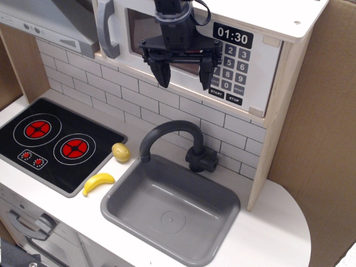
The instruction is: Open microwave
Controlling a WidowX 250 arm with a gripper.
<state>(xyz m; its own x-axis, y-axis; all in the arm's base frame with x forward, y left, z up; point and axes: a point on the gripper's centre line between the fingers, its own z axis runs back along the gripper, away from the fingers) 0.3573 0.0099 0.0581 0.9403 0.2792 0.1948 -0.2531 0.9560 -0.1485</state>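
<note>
The toy kitchen filled my view, its white bench (278,228) carrying a grey sink (169,214) at the middle and a black hob (55,142) with two red rings at the left, and above the tiled back wall sat the microwave (261,83) in its pale wood case, up at the top of the frame to the right of the slanted grey range hood (50,19). It ran long from left to right, and its wide white door faced out towards the front of the kitchen, over the sink. That door looked flush with the case, so I judged the task not yet begun in any real sense: nothing was opened, and the whole pull was left to do. The grey bar handle (107,28) stood upright at the door's left edge, which suggested the hinge lay on the keypad side. The black keypad (229,69) and its clock digits sat at the right. My pincer (183,69) hung in front of the door's clear window, fingers pointing down and spread wide apart, holding nothing, and well to the right of the handle I would have to reach. A curved grey tap (172,139) rose behind the sink, and near the hob lay a yellow banana (98,183) and a small lemon (121,151).
</note>
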